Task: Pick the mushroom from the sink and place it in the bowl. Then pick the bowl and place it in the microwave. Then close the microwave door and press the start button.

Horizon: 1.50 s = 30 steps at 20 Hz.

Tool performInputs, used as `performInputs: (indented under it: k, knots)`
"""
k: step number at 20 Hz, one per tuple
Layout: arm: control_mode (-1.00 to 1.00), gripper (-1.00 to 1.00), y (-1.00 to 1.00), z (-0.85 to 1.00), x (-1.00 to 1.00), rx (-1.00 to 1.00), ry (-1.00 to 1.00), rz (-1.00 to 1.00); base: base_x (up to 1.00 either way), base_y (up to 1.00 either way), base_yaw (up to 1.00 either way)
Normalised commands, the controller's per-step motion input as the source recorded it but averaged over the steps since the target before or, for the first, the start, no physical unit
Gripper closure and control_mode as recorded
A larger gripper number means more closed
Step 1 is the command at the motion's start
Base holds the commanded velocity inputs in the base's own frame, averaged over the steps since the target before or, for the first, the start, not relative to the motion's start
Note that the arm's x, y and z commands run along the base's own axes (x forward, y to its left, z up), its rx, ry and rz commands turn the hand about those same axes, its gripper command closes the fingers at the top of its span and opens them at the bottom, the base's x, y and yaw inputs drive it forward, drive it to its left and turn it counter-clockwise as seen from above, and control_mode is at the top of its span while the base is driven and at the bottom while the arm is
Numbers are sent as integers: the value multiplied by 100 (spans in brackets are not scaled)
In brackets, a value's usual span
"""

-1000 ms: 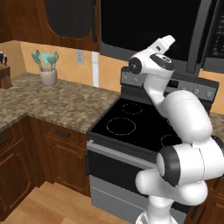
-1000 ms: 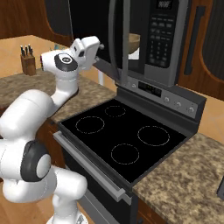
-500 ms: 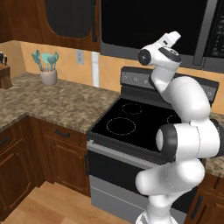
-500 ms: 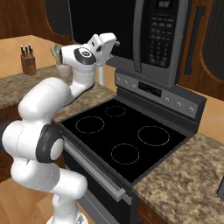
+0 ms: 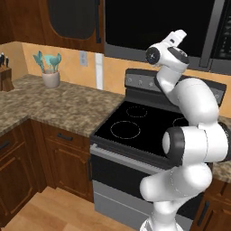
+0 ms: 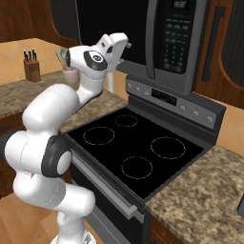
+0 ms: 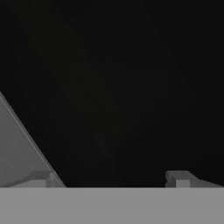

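Observation:
The black microwave hangs above the stove, with its control panel on the right. Its dark glass microwave door stands about flush with the front; I cannot tell whether it is fully latched. My gripper is raised against the door's lower part, left of the grey handle. The left base view has the gripper at the lower edge of the door. In the hand view my gripper is open, its tips far apart, with nothing between them and dark glass close ahead. The mushroom, bowl and sink are out of view.
Under the microwave lies a black stove with four burner rings and a knob panel. Granite counter runs left, carrying a utensil holder and a knife block. More counter lies right of the stove.
The arm has swung right and up along the microwave front. The door has gone from standing open to about flush, and the bowl seen inside earlier is now covered.

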Motion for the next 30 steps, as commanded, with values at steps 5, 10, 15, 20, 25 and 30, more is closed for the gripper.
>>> performInputs:
  k: [5, 10, 15, 20, 25, 30]
  knots:
    - [-100, -100, 21, 27, -64, 1, -6, 0, 0, 0, 0]
    - [-100, -100, 27, 37, -72, 17, -1, -4, 0, 0, 0]
    - [-100, -100, 5, 35, -86, 43, 0, -12, 0, 0, 0]
    - [-100, -100, 10, 10, -89, 35, -11, -7, 0, 0, 0]
    - [-100, -100, 5, 0, -74, 22, -32, -2, 0, 0, 0]
    - [-100, -100, 0, 0, -55, 23, -15, 0, 0, 0, 0]
